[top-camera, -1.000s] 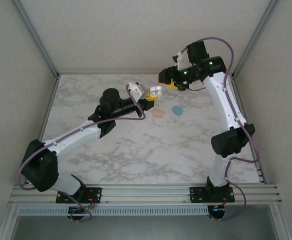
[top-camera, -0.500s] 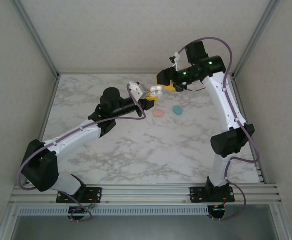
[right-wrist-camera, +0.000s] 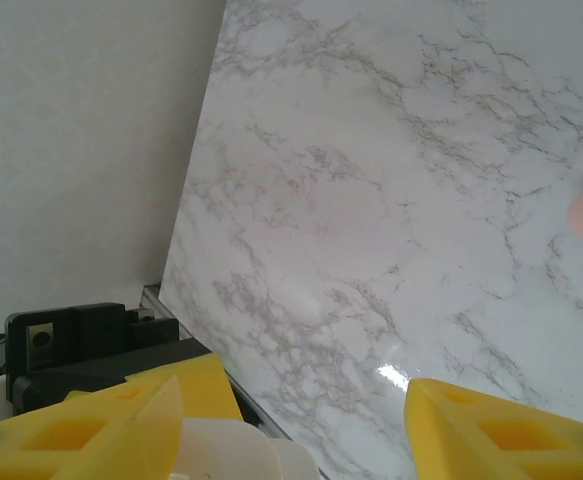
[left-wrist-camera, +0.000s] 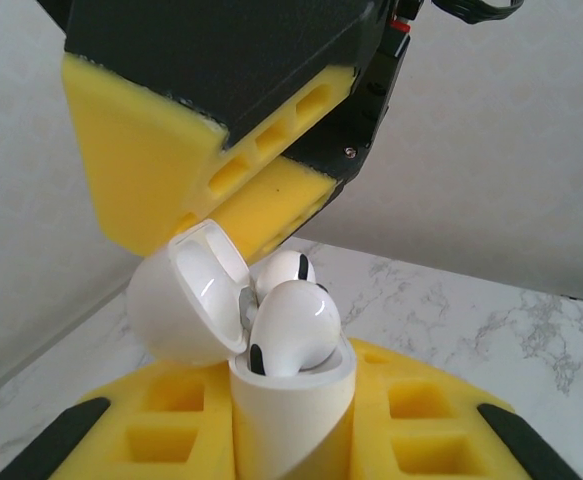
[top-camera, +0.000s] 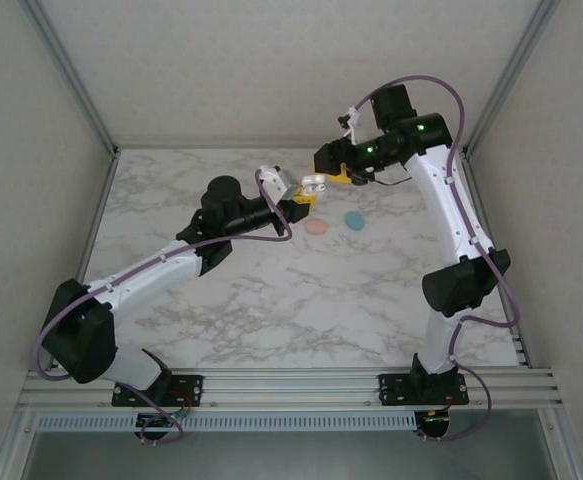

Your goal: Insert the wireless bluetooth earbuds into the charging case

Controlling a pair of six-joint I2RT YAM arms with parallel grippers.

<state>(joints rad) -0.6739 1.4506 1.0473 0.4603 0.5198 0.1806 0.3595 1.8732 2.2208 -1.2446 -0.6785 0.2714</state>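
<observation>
My left gripper (top-camera: 301, 196) is shut on a white charging case (left-wrist-camera: 291, 415) and holds it upright above the table. The case's lid (left-wrist-camera: 186, 300) is hinged open to the back. Two white earbuds sit in the case: the near one (left-wrist-camera: 296, 325) rides high in its well, the other (left-wrist-camera: 283, 270) shows behind it. My right gripper (top-camera: 342, 175) is open, and its yellow fingers (left-wrist-camera: 161, 160) hang just above and behind the lid. In the right wrist view the white lid (right-wrist-camera: 233, 450) lies between the spread fingers.
A pale pink oval piece (top-camera: 317, 227) and a teal oval piece (top-camera: 354, 219) lie on the marble table (top-camera: 271, 300) below the grippers. The enclosure's walls and metal frame posts (top-camera: 71, 75) ring the table.
My right gripper has moved left, closing in on the case's open lid. The left gripper has held the case nearly still.
</observation>
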